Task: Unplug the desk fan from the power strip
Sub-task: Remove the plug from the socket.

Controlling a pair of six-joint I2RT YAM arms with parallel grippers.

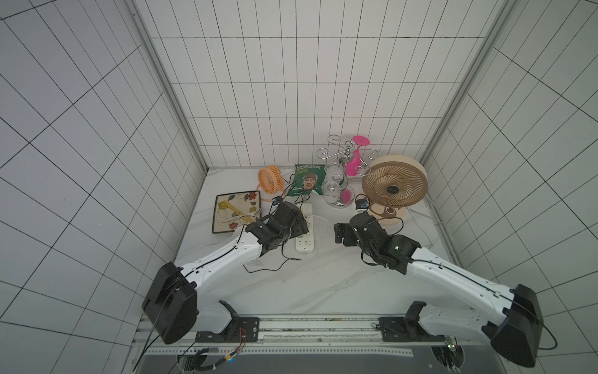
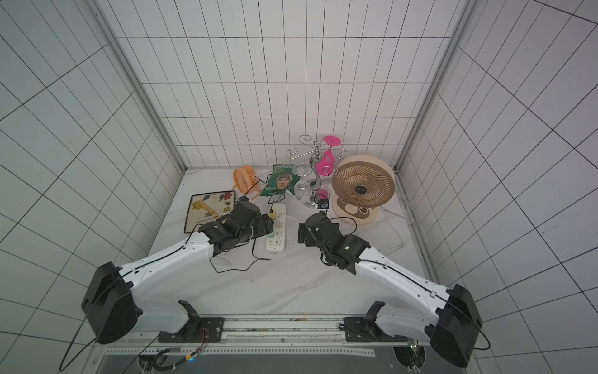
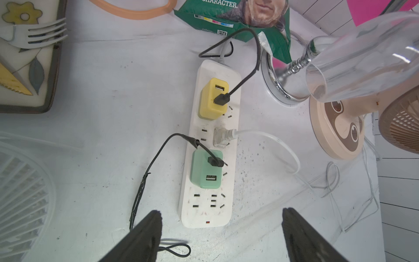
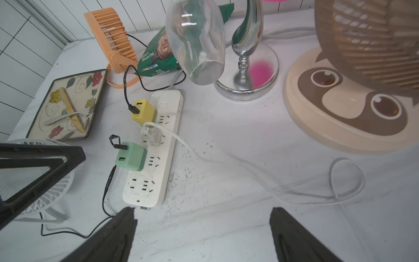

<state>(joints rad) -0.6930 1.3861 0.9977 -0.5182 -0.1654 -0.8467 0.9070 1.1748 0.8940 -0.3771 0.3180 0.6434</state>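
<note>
While our left gripper (image 3: 222, 212) and right gripper (image 4: 203, 209) hover spread, we judge the long flat white plastic power strip (image 3: 205, 215) light and rigid, best pinned at its bare near end.

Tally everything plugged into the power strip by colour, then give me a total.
yellow adapter: 1
green adapter: 1
clear plug with a white cord: 1
Total in the power strip: 3
</note>
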